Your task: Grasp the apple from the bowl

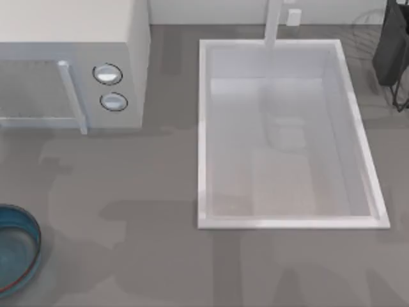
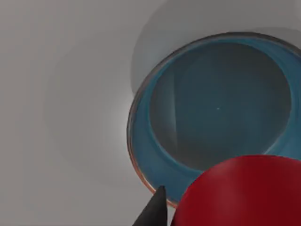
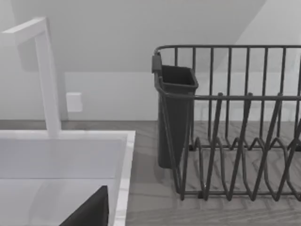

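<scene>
Red and glossy, the apple (image 2: 240, 193) sat close to the left wrist camera, beside one dark fingertip (image 2: 155, 212) of the left gripper and above the bowl (image 2: 141, 155), whose teal inside held nothing. Whether the fingers were closed on the apple could not be told. From above, the bowl (image 1: 32, 249) lay at the table's left edge, near the front, below the microwave (image 1: 121, 64), with the sink (image 1: 204, 128) to its right. The right wrist camera faced the faucet (image 3: 47, 75), the sink (image 3: 124, 179) and a dish rack (image 3: 225, 117).
</scene>
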Tool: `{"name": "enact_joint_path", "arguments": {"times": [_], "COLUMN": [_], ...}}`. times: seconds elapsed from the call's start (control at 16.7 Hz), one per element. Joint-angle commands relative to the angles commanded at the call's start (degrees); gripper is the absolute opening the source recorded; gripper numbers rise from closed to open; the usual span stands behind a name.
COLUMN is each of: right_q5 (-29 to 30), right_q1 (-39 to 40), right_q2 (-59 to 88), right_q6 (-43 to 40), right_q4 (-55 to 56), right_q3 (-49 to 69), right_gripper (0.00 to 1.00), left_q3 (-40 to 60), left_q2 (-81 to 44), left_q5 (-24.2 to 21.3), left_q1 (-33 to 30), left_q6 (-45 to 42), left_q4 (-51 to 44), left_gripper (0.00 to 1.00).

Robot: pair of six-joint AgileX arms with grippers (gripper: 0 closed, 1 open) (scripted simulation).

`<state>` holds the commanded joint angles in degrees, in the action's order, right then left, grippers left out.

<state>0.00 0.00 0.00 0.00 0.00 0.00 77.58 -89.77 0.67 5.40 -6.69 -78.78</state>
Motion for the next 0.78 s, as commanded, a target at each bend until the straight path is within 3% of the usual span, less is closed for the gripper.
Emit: {"name": "enact_joint_path", "arguments": {"times": [0.36, 0.78], "right_q5": [0.0, 0.0], "right_q1": [0.0, 0.0], "right_q2": [0.0, 0.0], "right_q6": [0.0, 0.0], "right_q4": [0.0, 0.0], "right_q3": [0.0, 0.0], "right_gripper": [1.00, 1.00], "left_q3": [18.9, 20.8], "left_q2": [2.8, 3.2], "left_q5": [0.0, 0.0], "left_q1": [-0.4, -0.4], "left_q6": [0.5, 0.6], "left_q4": [-20.0, -21.9], "left_gripper": [0.00, 0.00]}}
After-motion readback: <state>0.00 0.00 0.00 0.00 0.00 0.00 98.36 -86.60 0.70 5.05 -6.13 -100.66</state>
